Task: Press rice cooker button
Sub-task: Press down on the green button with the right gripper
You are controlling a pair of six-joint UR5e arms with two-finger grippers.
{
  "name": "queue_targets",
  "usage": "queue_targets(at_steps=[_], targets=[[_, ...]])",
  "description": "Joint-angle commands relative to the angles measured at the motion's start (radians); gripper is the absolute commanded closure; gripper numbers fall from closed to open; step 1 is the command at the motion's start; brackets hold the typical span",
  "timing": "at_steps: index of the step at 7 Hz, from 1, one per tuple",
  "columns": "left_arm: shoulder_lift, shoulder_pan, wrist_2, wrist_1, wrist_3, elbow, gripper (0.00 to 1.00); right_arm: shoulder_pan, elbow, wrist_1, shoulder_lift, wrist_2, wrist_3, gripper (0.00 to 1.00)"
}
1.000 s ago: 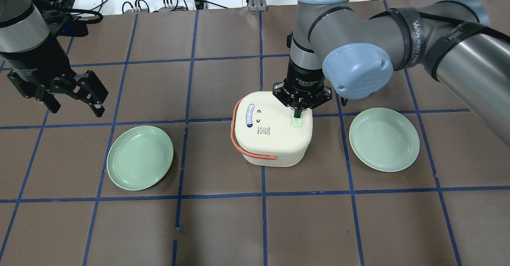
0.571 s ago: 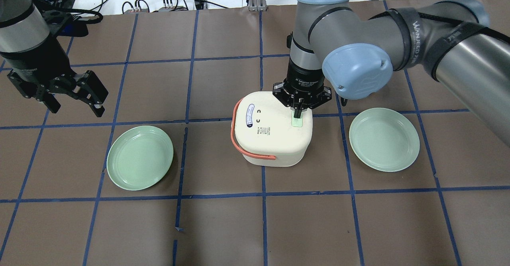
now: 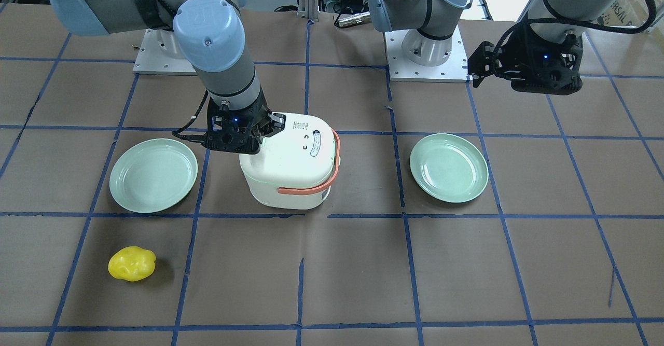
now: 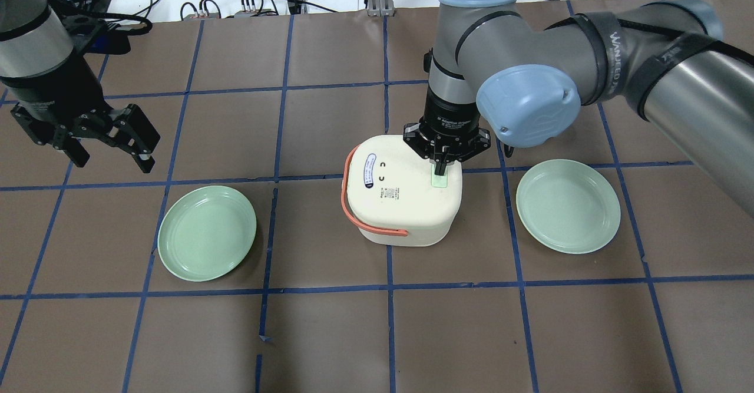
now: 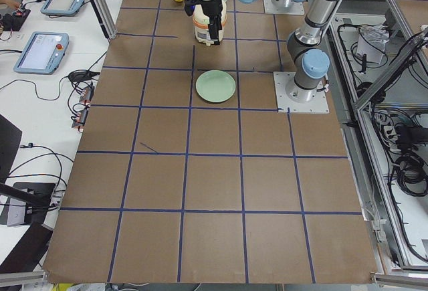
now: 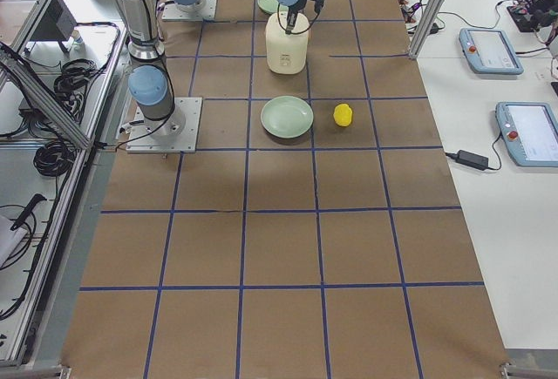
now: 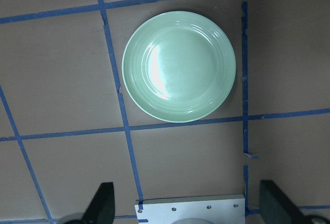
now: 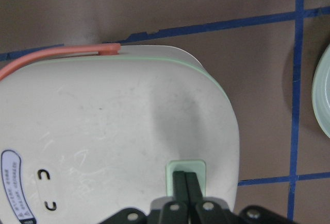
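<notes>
Overhead: the cooker point(image 4: 400, 195) stands mid-table on the brown paper, its orange handle swung to the left and near sides. The right gripper point(image 4: 439, 168) points straight down over the cooker's right edge, fingers pinched together into one narrow tip that sits on the pale green button point(image 4: 439, 180). The left gripper point(image 4: 112, 158) hangs far left, well apart from the cooker, fingers spread wide and holding nothing. One green plate point(image 4: 207, 233) lies left of the cooker and another plate point(image 4: 568, 206) lies right of it.

Front-facing: the right gripper's body covers the button, so contact cannot be judged here. The lid looks shut. A yellow fruit point(image 3: 132, 263) lies far out on the table, beyond the plate on the right arm's side.

Side views: the cooker is small at the table's far part with the right arm bent over it; nothing finer shows.

Left wrist: the two fingers sit at the frame's lower corners, wide apart, with only a plate below.

Right wrist: the closed fingers meet the button's middle.

Judgement: the approach is done and the press looks to be at contact or under way. Whether the button has gone down cannot be told. What remains is pressing through, if needed, then lifting clear.
</notes>
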Motion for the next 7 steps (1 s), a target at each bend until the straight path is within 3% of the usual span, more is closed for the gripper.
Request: queue_targets(at_steps=[1, 4, 6, 7], targets=[[0.000, 0.000, 0.000, 0.000, 0.000, 0.000, 0.00, -0.002, 0.026, -0.011, 0.000, 0.000, 0.000, 0.86], [0.002, 0.000, 0.000, 0.000, 0.000, 0.000, 0.00, -0.003, 0.010, -0.022, -0.003, -0.011, 0.011, 0.84], [0.000, 0.000, 0.000, 0.000, 0.000, 0.000, 0.00, -0.002, -0.048, 0.030, -0.023, -0.018, 0.046, 0.64], [0.000, 0.000, 0.000, 0.000, 0.000, 0.000, 0.00, -0.002, -0.144, 0.084, -0.015, -0.040, 0.050, 0.44]])
